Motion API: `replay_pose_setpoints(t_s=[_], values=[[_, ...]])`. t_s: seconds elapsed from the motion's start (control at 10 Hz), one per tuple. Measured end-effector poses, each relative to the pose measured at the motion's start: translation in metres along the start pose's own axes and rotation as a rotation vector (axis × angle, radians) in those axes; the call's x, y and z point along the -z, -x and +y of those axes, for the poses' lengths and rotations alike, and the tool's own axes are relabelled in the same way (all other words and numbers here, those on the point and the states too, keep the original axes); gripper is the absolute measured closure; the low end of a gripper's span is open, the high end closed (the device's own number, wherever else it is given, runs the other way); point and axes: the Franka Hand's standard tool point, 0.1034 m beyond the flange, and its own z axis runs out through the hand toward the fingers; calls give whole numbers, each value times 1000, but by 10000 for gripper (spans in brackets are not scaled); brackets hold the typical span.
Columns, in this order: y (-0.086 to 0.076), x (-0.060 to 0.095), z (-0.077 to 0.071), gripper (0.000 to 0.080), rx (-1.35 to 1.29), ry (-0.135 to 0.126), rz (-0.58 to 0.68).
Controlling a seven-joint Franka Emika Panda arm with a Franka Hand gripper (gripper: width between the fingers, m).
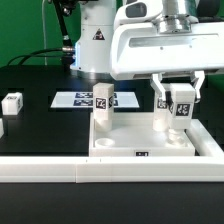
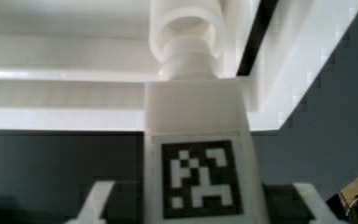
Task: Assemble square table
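The white square tabletop [image 1: 130, 138] lies rim up in the middle of the table. One tagged white leg [image 1: 103, 101] stands upright in its far corner on the exterior view's left. My gripper [image 1: 179, 122] is shut on a second leg [image 1: 182, 102], holding it upright over the corner on the exterior view's right. In the wrist view this held leg [image 2: 197, 120] shows its tag between my fingers [image 2: 98, 200], and its narrow threaded end points at the tabletop [image 2: 51, 85]. Whether that end sits in the socket is hidden.
Two loose legs [image 1: 12, 103] [image 1: 2, 128] lie at the exterior view's left. The marker board [image 1: 72, 100] lies behind the tabletop. The long white border wall [image 1: 100, 172] runs along the front. The robot's base [image 1: 95, 45] stands at the back.
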Motion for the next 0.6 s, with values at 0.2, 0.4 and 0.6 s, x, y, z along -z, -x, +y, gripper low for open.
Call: replay_pose_setpoints(t_s=[0.2, 0.4, 0.6], values=[[4, -3, -1, 509, 3, 0, -5], [8, -5, -2, 509, 6, -1, -12], [10, -7, -2, 509, 10, 0, -16]])
